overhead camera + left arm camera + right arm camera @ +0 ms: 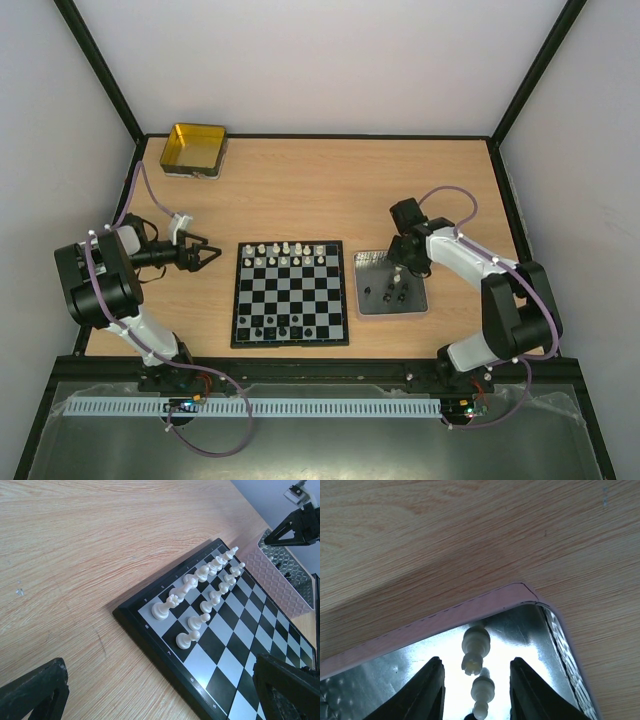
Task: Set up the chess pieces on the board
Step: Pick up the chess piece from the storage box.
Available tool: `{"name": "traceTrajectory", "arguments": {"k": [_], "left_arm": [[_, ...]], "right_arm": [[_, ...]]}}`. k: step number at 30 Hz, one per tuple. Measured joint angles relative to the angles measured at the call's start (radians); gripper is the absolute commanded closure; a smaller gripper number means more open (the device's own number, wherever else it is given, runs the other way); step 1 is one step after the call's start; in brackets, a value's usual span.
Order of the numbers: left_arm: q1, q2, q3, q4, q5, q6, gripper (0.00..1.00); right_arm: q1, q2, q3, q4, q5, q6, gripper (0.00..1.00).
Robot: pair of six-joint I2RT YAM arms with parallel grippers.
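The board (290, 295) lies at the table's middle. White chess pieces (290, 254) stand in its two far rows, and a few black ones (270, 324) stand near its front edge. My left gripper (210, 254) is open and empty just left of the board. In the left wrist view (159, 680) it hovers by the board's corner (220, 645), near the white pieces (200, 587). My right gripper (400, 272) hangs over the silver tray (362, 292). In the right wrist view it is open (476, 661), its fingers (427, 690) either side of two white pieces (476, 647) without touching them.
A gold-yellow tin (195, 148) stands at the far left corner. The tray holds several loose black pieces (392, 292); its pink rim (420, 625) is just ahead of my right fingers. The tray (280, 580) and right gripper (295, 527) show beyond the board in the left wrist view.
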Motion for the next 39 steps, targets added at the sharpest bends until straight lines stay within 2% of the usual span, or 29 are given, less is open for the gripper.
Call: {"name": "traceTrajectory", "arguments": {"k": [8, 22, 31, 39], "left_arm": [[0.000, 0.000, 0.000, -0.002, 0.000, 0.000, 0.01], [0.000, 0.000, 0.000, -0.003, 0.000, 0.000, 0.00], [0.000, 0.000, 0.000, -0.007, 0.000, 0.004, 0.01], [0.000, 0.000, 0.000, -0.007, 0.000, 0.005, 0.01]], "right_arm": [[-0.003, 0.019, -0.019, 0.035, -0.007, -0.004, 0.70], [-0.007, 0.045, -0.019, 0.051, -0.004, -0.007, 0.88], [-0.008, 0.042, -0.006, 0.027, 0.011, -0.018, 0.89], [0.030, 0.010, 0.090, -0.053, 0.042, -0.030, 0.89]]}}
